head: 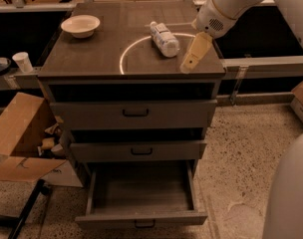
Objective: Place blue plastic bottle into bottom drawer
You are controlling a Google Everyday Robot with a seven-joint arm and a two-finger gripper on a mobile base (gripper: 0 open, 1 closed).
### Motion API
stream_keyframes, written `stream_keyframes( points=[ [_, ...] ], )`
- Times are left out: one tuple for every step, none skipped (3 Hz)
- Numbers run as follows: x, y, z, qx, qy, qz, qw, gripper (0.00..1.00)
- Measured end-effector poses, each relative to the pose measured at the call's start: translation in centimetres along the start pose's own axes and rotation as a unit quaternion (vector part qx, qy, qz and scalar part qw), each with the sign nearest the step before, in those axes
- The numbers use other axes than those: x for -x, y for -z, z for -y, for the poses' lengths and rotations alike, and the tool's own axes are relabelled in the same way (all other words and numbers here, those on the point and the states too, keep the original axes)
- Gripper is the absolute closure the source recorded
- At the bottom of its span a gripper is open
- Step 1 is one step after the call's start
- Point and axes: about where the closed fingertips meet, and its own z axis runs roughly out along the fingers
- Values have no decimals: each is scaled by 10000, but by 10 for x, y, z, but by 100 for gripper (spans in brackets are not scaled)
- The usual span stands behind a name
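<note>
The blue plastic bottle point(164, 39), clear and ribbed with a white label, lies on its side on the cabinet top point(91, 59), inside a white circle mark. The gripper point(187, 66) hangs from the arm at the upper right, just right of the bottle and slightly nearer the front edge, apart from it. The bottom drawer point(141, 218) is pulled out and its grey wood-grain inside shows nothing in it. The two upper drawers point(134, 114) are pushed in.
A white bowl point(80, 25) sits at the top's back left. A small white cup point(23, 61) stands on a ledge to the left. An open cardboard box point(19, 133) lies on the floor left of the cabinet. A dark pole point(27, 208) leans at the bottom left.
</note>
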Motion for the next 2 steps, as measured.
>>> stream_keyframes(
  points=[
    [17, -38, 51, -364, -241, 432, 9981, 0],
    [32, -63, 87, -609, -414, 673, 9950, 0]
  ],
)
